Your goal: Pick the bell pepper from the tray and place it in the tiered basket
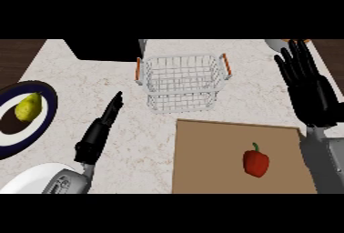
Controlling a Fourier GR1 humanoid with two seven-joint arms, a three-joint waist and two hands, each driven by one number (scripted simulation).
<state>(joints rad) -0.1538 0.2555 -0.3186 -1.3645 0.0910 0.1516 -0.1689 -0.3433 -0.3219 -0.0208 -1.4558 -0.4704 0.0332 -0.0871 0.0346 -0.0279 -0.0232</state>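
Although the tray (208, 154) runs off-frame below, I see its red, green-stemmed bell pepper (256, 163); left hand (99, 129) and right hand (313, 98) both straight-fingered.

I'm looking down at the red bell pepper (256, 163) lying on the brown tray (208, 154), toward its right side, stem pointing away from me. The white wire tiered basket (183, 84) is standing just beyond the tray's far edge. My left hand (101, 129) is hovering left of the tray, fingers straight, aimed toward the basket. My right hand (310, 88) is hanging open above the tray's far right corner. A pear (28, 107) is sitting on a blue-rimmed plate (50, 109) at far left.
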